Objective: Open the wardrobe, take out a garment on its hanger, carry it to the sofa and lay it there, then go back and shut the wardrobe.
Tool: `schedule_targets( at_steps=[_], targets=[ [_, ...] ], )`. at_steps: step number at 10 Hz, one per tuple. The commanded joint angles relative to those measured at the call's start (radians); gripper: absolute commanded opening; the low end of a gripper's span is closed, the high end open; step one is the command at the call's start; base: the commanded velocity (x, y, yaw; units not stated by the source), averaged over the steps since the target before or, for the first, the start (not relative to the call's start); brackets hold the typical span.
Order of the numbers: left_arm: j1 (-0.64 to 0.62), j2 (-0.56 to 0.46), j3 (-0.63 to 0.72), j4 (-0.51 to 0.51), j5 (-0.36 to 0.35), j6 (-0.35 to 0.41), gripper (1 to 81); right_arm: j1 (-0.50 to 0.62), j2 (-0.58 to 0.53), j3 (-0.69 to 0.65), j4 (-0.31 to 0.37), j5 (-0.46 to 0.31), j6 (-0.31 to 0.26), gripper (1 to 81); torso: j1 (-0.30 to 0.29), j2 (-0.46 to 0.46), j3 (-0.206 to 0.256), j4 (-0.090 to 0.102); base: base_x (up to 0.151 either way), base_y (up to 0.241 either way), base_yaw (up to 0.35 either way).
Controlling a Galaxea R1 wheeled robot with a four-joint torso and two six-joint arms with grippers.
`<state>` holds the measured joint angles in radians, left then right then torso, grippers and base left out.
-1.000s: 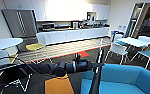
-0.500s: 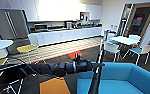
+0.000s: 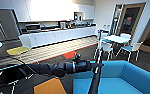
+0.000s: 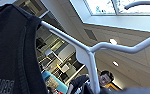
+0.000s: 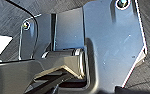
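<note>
Left arm [image 3: 66,67] carries shirt [image 4: 13,50] on hanger [image 4: 91,50], hanging lengthwise above sofa [image 3: 131,77] just ahead; jaws' state unclear.

White chairs [image 3: 108,47] — kitchen counter [image 3: 53,33]

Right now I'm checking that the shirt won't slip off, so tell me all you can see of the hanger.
The hanger is thin, pale and looks like plastic. Its sloped arm runs into the black shirt's neck, bearing the fabric. A straight stem drops from the middle junction. A curved hook end shows near the window.
</note>
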<state>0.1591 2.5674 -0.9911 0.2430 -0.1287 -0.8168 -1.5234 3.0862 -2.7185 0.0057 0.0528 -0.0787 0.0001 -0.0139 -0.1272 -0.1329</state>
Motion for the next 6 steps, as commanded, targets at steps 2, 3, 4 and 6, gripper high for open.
schedule_targets(
  at_steps=[2,3,4,6],
  targets=[
    [-0.154,0.007,0.023,0.035,-0.038,0.013,1.0,0.039,0.015,0.008,0.002,-0.062,-0.006,81.1,0.000,0.000,0.000,0.000,0.000,0.000,-0.155],
    [-0.154,0.010,0.022,0.035,-0.038,0.013,1.0,0.039,0.015,0.008,0.002,-0.062,-0.006,81.1,0.000,0.000,0.000,0.000,0.000,0.000,-0.155],
    [-0.154,0.011,0.020,0.036,-0.038,0.013,1.0,0.039,0.015,0.008,0.002,-0.062,-0.006,81.1,0.000,0.000,0.000,0.000,0.000,0.000,-0.155],
    [-0.154,0.013,0.018,0.041,-0.038,0.013,1.0,0.041,0.015,0.008,0.002,-0.062,-0.006,81.1,0.000,0.000,0.000,0.000,0.000,0.000,-0.155]
  ],
)
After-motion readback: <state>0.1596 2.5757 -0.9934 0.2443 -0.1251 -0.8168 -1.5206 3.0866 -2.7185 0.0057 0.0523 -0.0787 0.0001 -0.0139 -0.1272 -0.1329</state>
